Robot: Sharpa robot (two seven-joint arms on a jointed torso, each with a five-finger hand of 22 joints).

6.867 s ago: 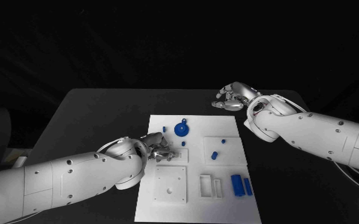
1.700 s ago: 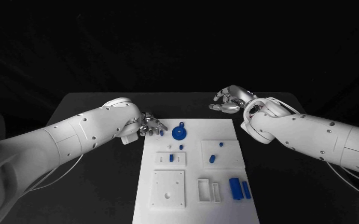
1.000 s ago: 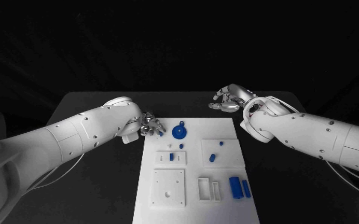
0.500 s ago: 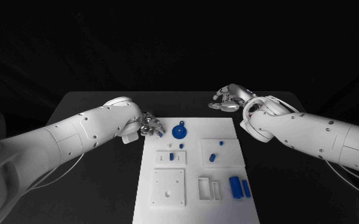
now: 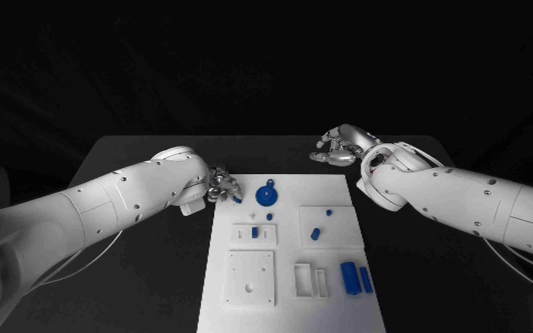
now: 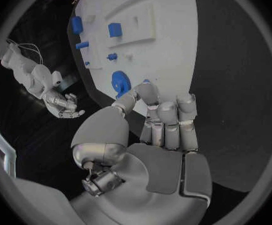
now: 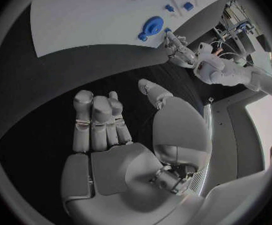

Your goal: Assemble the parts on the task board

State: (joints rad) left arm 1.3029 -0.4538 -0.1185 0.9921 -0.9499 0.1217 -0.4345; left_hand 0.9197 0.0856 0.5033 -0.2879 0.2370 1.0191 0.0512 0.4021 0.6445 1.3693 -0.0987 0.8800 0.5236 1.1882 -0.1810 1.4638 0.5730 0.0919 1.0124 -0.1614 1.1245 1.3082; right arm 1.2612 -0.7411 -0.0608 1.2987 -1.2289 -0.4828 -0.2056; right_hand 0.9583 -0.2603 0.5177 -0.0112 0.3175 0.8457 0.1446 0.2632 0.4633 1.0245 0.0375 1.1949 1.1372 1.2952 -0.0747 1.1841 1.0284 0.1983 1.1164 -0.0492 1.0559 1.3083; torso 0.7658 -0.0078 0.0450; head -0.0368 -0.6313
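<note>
Here, nearest on the task board (image 5: 291, 271), two blue bars (image 5: 356, 277) lie side by side, their long axes running from near to far. Further up are a small upright blue block (image 5: 256, 233) in a raised white plate and an oval blue piece (image 5: 316, 233), then the round blue gear (image 5: 266, 193) near the far edge. The left hand (image 5: 222, 186) sits at the board's far left corner. The left wrist view shows it closer: its fingers (image 6: 167, 120) are curled in, and one fingertip carries a small blue bit (whether pinched or only touching, I cannot tell). The right hand (image 5: 336, 148) hovers over the tabletop (image 5: 145, 163) beyond the board; the right wrist view shows it loosely curled, holding nothing.
</note>
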